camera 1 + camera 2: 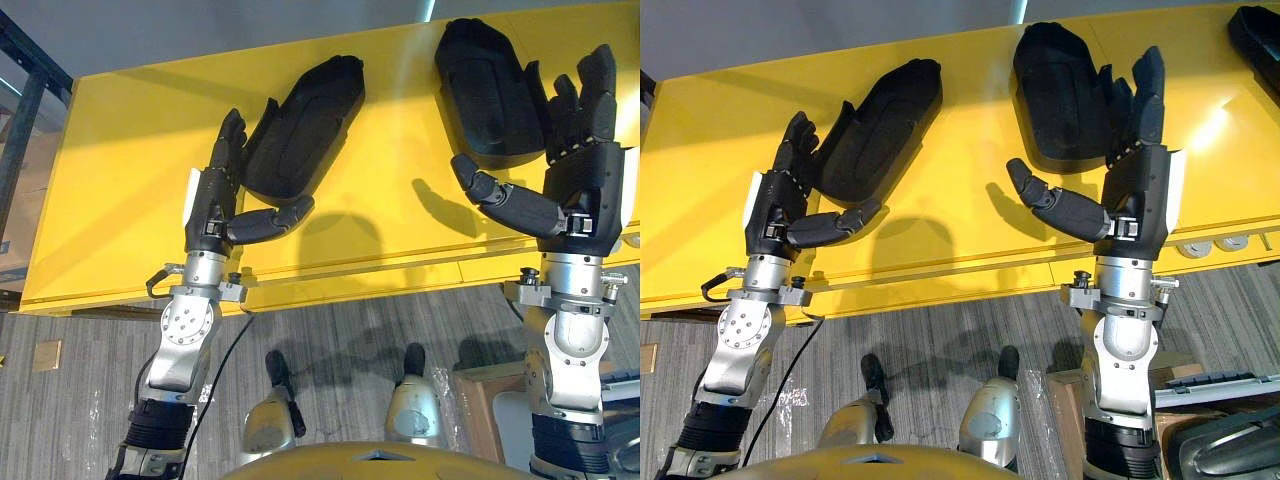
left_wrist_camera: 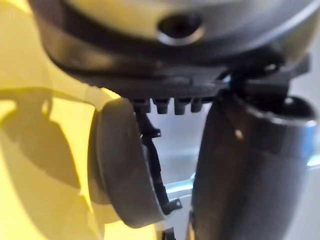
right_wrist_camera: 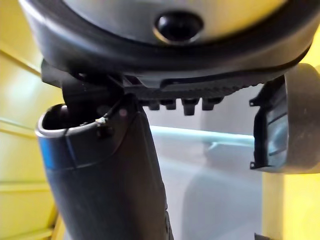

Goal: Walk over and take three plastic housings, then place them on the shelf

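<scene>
Two black plastic housings lie on the yellow table (image 1: 110, 200). My left hand (image 1: 210, 205) is at the near left end of the left housing (image 1: 300, 130); its relaxed fingers rest along the housing's left edge and its thumb reaches across under the near end. The left wrist view shows that housing's rim (image 2: 125, 170) apart from the thumb (image 2: 250, 170). My right hand (image 1: 585, 180) is open beside the right housing (image 1: 490, 90), fingers straight at its right edge and thumb spread below it. A third housing (image 1: 1258, 30) lies at the table's far right.
The table's front edge (image 1: 300, 280) runs just past my wrists, with grey carpet below. A dark metal frame (image 1: 25, 100) stands left of the table. A cardboard box (image 1: 480, 400) and a dark moulded part (image 1: 1230, 450) sit on the floor at lower right.
</scene>
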